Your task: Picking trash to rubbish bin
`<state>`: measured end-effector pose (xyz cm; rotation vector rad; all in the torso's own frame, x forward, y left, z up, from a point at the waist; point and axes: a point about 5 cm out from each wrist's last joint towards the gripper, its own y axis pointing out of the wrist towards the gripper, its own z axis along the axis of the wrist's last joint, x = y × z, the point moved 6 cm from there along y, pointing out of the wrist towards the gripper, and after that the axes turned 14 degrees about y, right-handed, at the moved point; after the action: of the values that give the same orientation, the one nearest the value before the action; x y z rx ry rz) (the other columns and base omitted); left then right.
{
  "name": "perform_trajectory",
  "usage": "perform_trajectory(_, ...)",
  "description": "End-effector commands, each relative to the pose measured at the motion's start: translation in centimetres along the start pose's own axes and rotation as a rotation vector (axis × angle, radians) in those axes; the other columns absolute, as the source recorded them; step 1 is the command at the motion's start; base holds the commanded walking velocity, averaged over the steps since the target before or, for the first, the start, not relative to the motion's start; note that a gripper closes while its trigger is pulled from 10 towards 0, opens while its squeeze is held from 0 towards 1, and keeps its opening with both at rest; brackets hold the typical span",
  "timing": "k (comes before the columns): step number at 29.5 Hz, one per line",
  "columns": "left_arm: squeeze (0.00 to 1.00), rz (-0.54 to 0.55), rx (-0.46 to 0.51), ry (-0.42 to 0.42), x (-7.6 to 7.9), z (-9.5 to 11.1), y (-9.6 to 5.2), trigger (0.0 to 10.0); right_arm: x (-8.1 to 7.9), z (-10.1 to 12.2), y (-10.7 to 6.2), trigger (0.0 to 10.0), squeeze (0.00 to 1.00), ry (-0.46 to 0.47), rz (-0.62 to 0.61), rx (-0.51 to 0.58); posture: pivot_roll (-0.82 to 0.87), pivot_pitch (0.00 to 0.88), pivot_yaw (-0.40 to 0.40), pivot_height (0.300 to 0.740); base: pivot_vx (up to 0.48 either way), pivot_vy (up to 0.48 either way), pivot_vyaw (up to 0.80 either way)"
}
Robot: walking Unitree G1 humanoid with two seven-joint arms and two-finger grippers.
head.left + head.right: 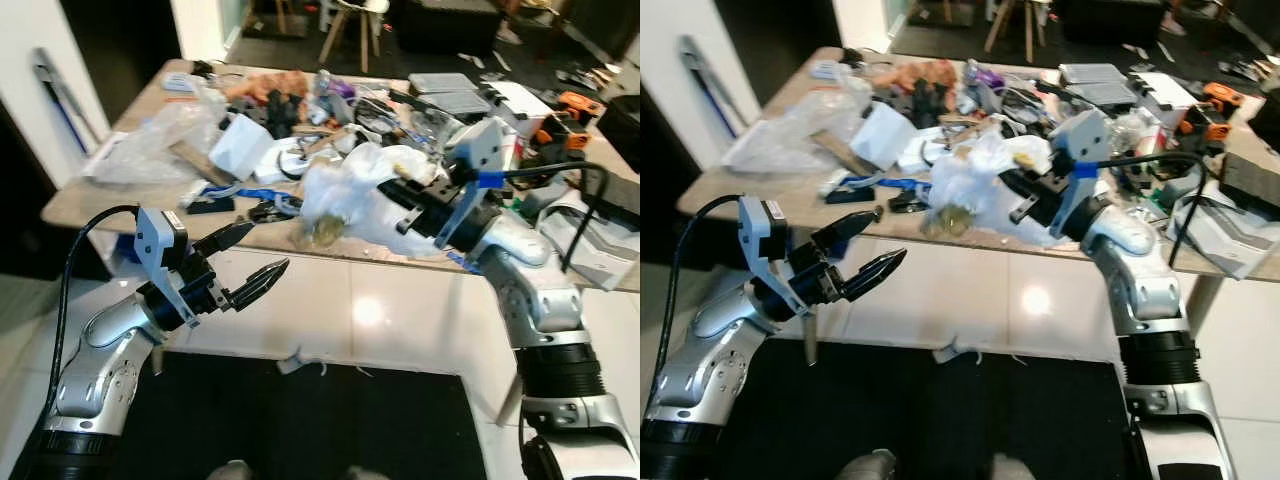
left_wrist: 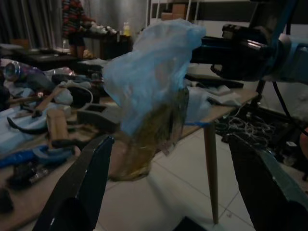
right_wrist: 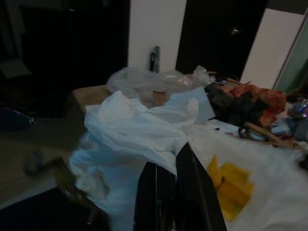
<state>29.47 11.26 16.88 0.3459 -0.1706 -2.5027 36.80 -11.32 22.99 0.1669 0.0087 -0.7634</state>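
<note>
A crumpled white plastic bag (image 1: 350, 195) with brownish trash at its bottom hangs over the front edge of the wooden table (image 1: 100, 205). My right gripper (image 1: 402, 205) is shut on the bag's upper part. In the right wrist view its fingers (image 3: 173, 192) pinch the white film (image 3: 130, 130), with yellow scraps beside them. My left gripper (image 1: 266, 248) is open in front of the table, lower than the bag and to its left, fingers pointing toward it. In the left wrist view the bag (image 2: 154, 72) hangs between and beyond the spread fingers (image 2: 86, 187), apart from them.
The tabletop is crowded with a clear plastic bag (image 1: 150, 140), a white box (image 1: 240, 145), a blue tool (image 1: 245, 192), cables and an orange tool (image 1: 575, 105). A black mat (image 1: 300, 420) lies on the tiled floor, with a paper scrap (image 1: 290, 362) at its edge.
</note>
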Motion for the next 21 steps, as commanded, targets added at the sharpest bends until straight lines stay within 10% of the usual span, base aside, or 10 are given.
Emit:
perform_trajectory(1,0.00,-0.004,-0.005,-0.002,0.1,-0.2,0.0,10.0,-0.1,-0.3,-0.1,10.0,0.00,0.012,0.007,-0.002,-0.01,0.000,-0.029,0.740,-0.292,0.000,0.00)
perform_trajectory(21,0.00,0.025,-0.074,-0.058,0.5,-3.2,-0.8,10.0,-0.9,-6.8,0.0,10.0,0.00,0.199,-0.037,-0.076,0.00,0.000,-0.032,0.740,-0.291,0.000,0.00)
